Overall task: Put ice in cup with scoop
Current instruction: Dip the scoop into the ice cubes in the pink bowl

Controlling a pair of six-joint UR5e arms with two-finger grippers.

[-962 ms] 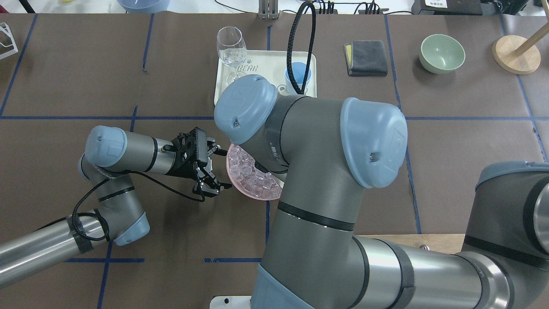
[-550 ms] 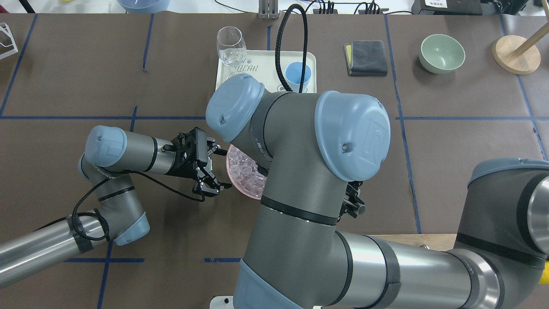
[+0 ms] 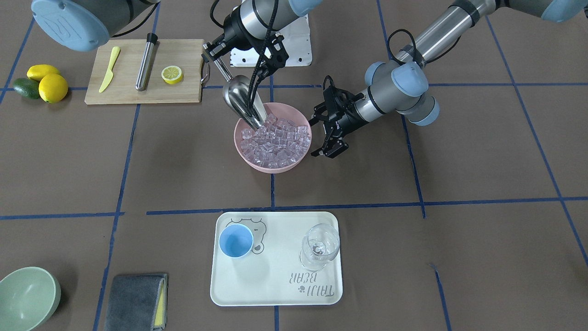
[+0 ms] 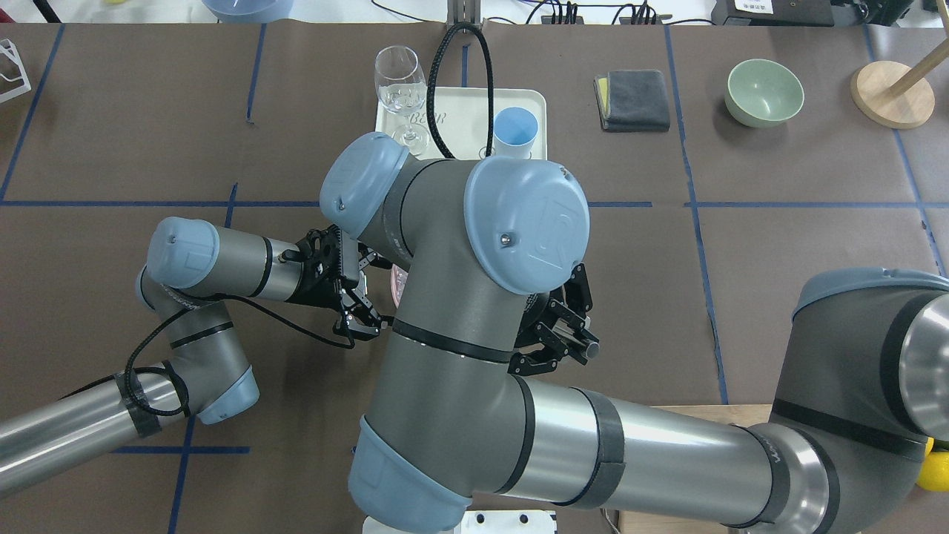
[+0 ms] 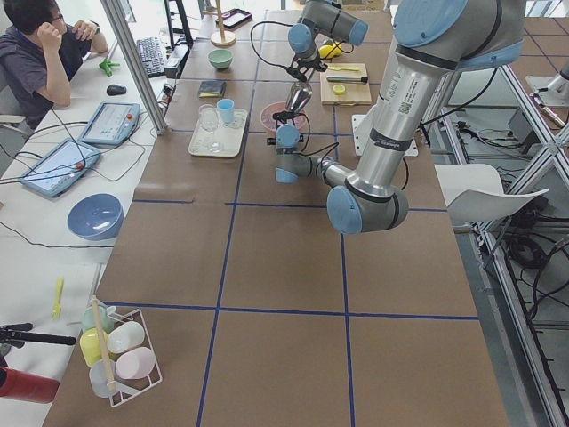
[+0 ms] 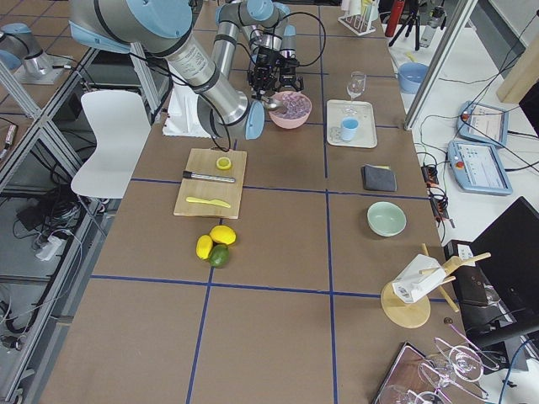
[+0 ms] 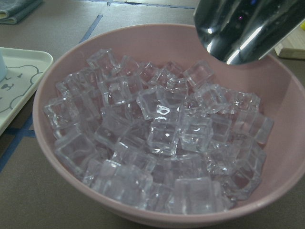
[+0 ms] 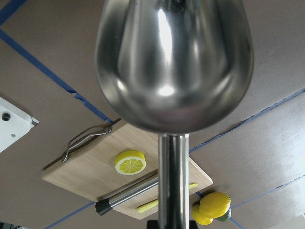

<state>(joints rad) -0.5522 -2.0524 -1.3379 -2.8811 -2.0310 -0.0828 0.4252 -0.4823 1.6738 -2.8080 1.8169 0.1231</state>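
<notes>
Right tool point(image 3: 219, 62) clamps scoop point(image 3: 239, 99), tip at ice point(image 3: 275, 140); left tool point(image 3: 321, 135) spread beside bowl point(image 3: 294, 166).

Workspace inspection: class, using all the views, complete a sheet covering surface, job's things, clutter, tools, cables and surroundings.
Surface: table, brown paper, blue tape grid.
Job's things: scoop tilted down over ice in pink bowl; cup empty on tray.
Clutter: glass on tray; board with lemon half, knife, cylinder; lemons; cloth; green bowl.
Tools: right tool shut on scoop handle; left tool open beside pink bowl.
Cables: black loops on both arms.
Surroundings: seated person at side desk; white chair.
</notes>
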